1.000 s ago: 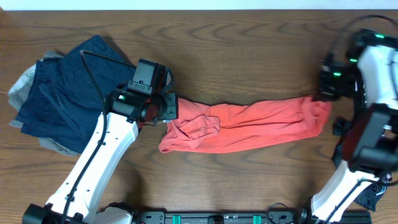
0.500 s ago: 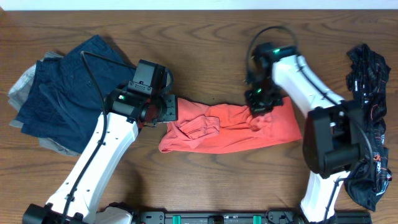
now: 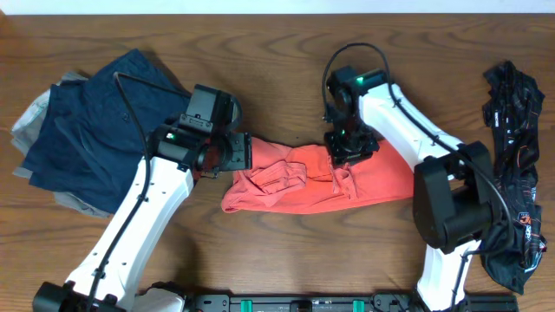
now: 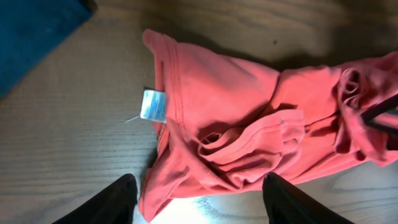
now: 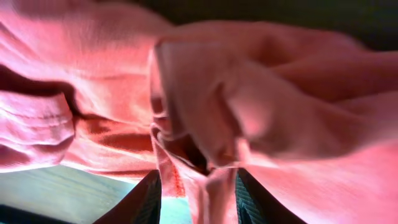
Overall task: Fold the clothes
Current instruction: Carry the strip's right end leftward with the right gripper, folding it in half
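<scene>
1. The red shirt (image 3: 299, 192) lies in the middle of the table (image 3: 286, 52), bunched into a long band that runs from 9 to 3 o'clock in the overhead view.
2. The left gripper (image 3: 236, 152) sits at the shirt's 9 o'clock end. In the left wrist view this gripper (image 4: 199, 204) has its fingers spread wide, and the hem of the shirt (image 4: 230, 112) lies on the wood between them, not clamped.
3. The right gripper (image 3: 349, 149) is just above the shirt's upper edge, at about 1 o'clock from its middle. Up close, this gripper (image 5: 198, 196) has its fingers a narrow way apart with a raised fold of the shirt (image 5: 298, 93) standing between them. Whether they pinch that fold I cannot tell.
4. The shirt is rumpled, with rolled ridges and deep creases at both grippers. A stitched neckband with a small white label (image 4: 152, 104) faces up near the 9 o'clock end.
5. Navy clothes (image 3: 87, 130) are piled at 10 o'clock from the shirt, well apart, with a grey garment (image 3: 30, 113) showing under them.
6. A black printed garment (image 3: 513, 147) lies crumpled along the 3 o'clock edge.
</scene>
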{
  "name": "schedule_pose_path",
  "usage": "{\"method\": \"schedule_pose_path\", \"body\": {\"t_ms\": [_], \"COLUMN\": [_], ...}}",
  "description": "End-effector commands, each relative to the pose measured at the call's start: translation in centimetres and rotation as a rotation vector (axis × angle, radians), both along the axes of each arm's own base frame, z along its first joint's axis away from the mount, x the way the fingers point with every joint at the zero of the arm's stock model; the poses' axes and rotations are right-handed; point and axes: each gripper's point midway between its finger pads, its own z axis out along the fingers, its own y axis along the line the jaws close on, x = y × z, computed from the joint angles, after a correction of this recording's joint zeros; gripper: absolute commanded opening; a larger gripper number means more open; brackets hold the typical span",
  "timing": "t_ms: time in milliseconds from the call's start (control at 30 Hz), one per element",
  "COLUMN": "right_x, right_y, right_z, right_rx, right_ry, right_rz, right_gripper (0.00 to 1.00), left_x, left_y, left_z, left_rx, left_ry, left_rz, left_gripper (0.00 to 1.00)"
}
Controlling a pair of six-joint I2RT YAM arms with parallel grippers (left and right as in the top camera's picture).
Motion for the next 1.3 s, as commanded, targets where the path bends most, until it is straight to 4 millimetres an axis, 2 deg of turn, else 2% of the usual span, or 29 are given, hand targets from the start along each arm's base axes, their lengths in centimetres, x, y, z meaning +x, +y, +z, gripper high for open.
{"method": "schedule_pose_path", "body": {"t_ms": [0,167,300,400,533,667,700,800,867,933,967,1067,1200,1267], "right_x": [2.8,3.6,3.0,2.3,1.9,1.9,1.9,1.9,1.9,1.9,1.9,2.2,2.4,2.5], "right_y": [-2.1,-4.9,-7.0,-8.1,-8.8,-8.8,-8.8,-8.8,-8.9,-9.0,-9.1,-10.4,-12.4,-13.1], "right_z": [4.5,8.4,10.5,11.1,11.0,11.0,11.0,11.0,11.0,11.0,11.0,11.0,11.0,11.0], "right_rx": [-0.011,-0.014,-0.011,-0.02,-0.03,-0.03,-0.03,-0.03,-0.03,-0.037,-0.043,-0.106,-0.176,-0.178], "right_ry": [-0.154,-0.264,-0.292,-0.277,-0.254,-0.255,-0.255,-0.255,-0.254,-0.256,-0.257,-0.276,-0.294,-0.293], "right_rz": [-0.102,-0.178,-0.227,-0.252,-0.267,-0.27,-0.27,-0.27,-0.27,-0.27,-0.27,-0.289,-0.318,-0.337], "right_gripper": [0.38,0.4,0.42,0.42,0.42,0.42,0.42,0.42,0.41,0.41,0.41,0.41,0.43,0.44], "left_x": [-0.6,-0.6,-0.2,-0.4,-0.5,-1.0,-1.1,-1.2,-1.1,-1.3,-1.5,-1.4,-0.3,0.5], "left_y": [0.5,0.4,0.1,-1.1,-1.1,-1.0,-1.1,-1.7,-1.8,-1.7,-1.6,0.4,6.2,8.9], "left_z": [-2.4,-5.3,-8.4,-10.7,-13.3,-14.8,-15.0,-14.9,-14.9,-14.8,-14.7,-13.5,-10.0,-7.6], "left_rx": [0.039,0.07,0.092,0.048,0.059,0.07,0.061,0.028,0.023,0.027,0.029,0.09,0.251,0.281], "left_ry": [0.064,0.138,0.206,0.267,0.322,0.37,0.377,0.383,0.38,0.382,0.386,0.402,0.413,0.396], "left_rz": [-0.007,-0.056,-0.083,-0.138,-0.143,-0.143,-0.144,-0.151,-0.153,-0.174,-0.182,-0.154,0.013,0.107], "left_gripper": [0.69,0.72,0.73,0.73,0.73,0.72,0.71,0.58,0.39,0.12,0.07,0.06,0.06,0.06]}}
